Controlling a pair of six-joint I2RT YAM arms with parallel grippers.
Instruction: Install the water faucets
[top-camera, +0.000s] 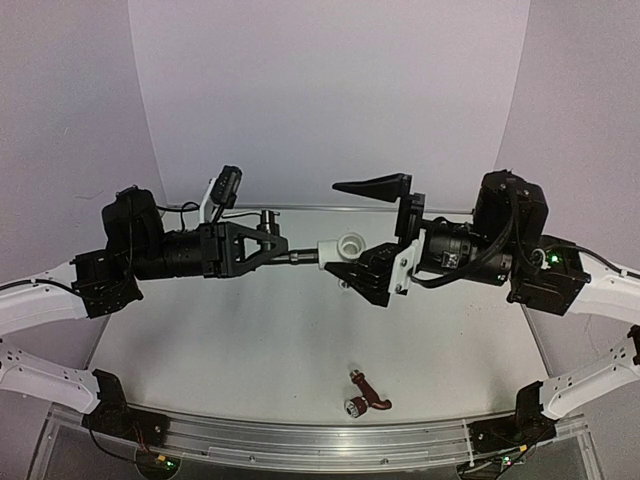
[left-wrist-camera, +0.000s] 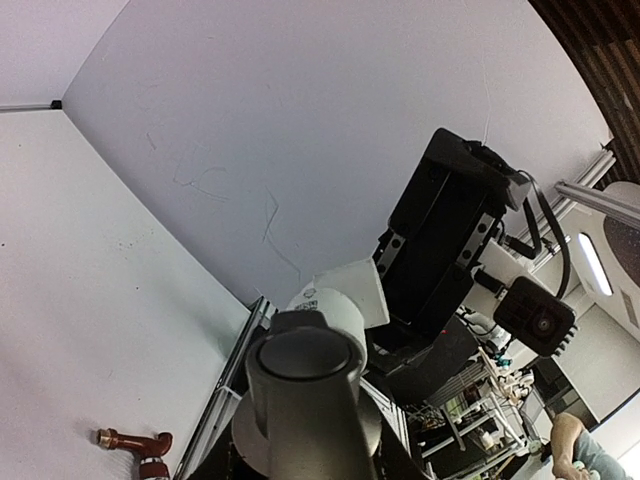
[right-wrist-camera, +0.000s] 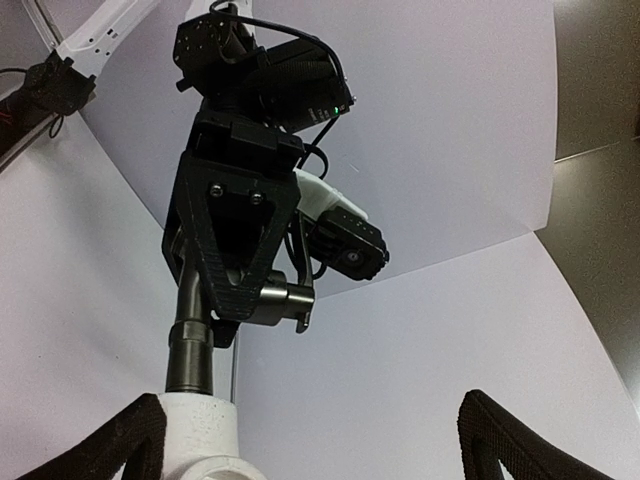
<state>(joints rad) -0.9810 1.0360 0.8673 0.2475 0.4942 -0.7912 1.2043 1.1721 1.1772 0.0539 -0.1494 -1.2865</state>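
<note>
My left gripper (top-camera: 278, 250) is shut on the dark grey faucet (top-camera: 268, 222) and holds it level in mid-air above the table. The faucet's shaft (right-wrist-camera: 190, 345) enters a white elbow fitting (top-camera: 342, 248). The left wrist view shows the faucet end-on (left-wrist-camera: 305, 380) with the fitting (left-wrist-camera: 340, 300) behind it. My right gripper (top-camera: 345, 232) is wide open around the fitting. In the right wrist view (right-wrist-camera: 312, 400) the fitting (right-wrist-camera: 200, 440) lies against the left finger only. The reddish-brown faucet (top-camera: 367, 394) lies on the table near the front edge, also in the left wrist view (left-wrist-camera: 135, 443).
The white table (top-camera: 250, 340) has a metal rail (top-camera: 320, 435) along its front edge. A flat white backdrop (top-camera: 330, 90) rises behind. Both arm bases sit at the near corners.
</note>
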